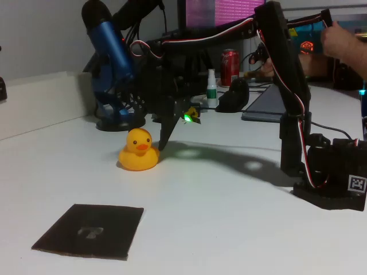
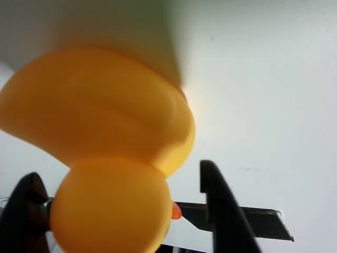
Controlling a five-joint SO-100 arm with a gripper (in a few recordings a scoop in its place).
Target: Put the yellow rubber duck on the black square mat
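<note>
I see the yellow rubber duck sitting upright on the white bench, its orange beak facing the fixed camera. My black arm reaches in from its base at the right of that view and comes down over the duck, with one dark finger standing just beside the duck's right flank as the picture shows it.

From the wrist view the duck sits close under the camera, head nearest the lens. The jaws are spread: one finger stands clear to the right of the head with bare bench between them, and the other sits at the lower left, very near the head; I cannot tell whether it touches. The gripper straddles the duck without pinching it.

The black square mat lies flat on the bench well in front of the duck, nearer the fixed camera, with a faint grey mark at its centre. A thin dark edge of the mat shows beyond the duck's head in the wrist view.
</note>
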